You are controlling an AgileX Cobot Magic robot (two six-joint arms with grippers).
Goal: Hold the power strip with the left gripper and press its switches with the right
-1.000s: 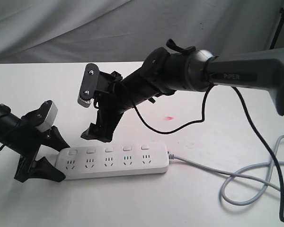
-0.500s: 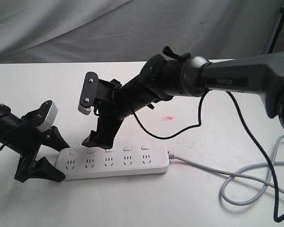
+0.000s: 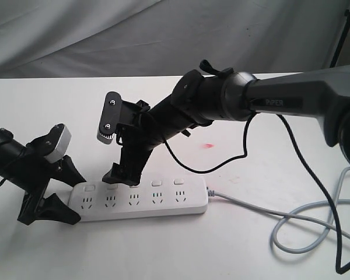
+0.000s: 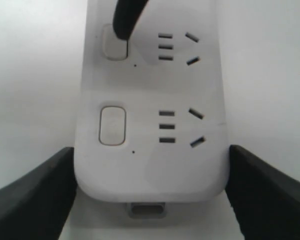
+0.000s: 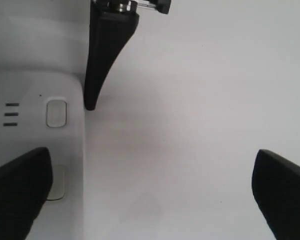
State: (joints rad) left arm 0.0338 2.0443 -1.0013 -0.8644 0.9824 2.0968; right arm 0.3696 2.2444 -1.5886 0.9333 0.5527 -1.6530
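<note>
Start at the left fingers [image 4: 35, 195]: they sat pinched against the two long sides of the power strip [image 4: 150, 165] at its cordless end, one on each flank, both touching the white casing. That made the left gripper [image 3: 74, 196] a clamp closed on the strip, there, I'd say, so the bar could not skid over the desk [image 3: 221, 251] under a push from above. Taking the very end looked deliberate too, since it left the row of switches [image 3: 134, 184] free for the other arm.

Over to the right gripper [image 3: 123, 169]. Its fingers [image 5: 20, 190] were spread wide and held nothing. One black tip was coming down over the second switch [image 4: 109, 47] from the held end. The other finger hung beyond the strip's far edge, over bare desk. My read was a single finger used as a poker, with its mate parked out of the way so it touched no neighbouring button. Whether the button was actually pushed in, I could not tell. The end switch [image 4: 112, 125] next to it lay uncovered.

Further out, the right arm sloped down from the right and reached across the middle. The strip lay flat, sockets up, near the front of the desk. Its grey cord [image 3: 268, 216] trailed off right in loose loops, slack enough that it should not have tugged against the clamp.
</note>
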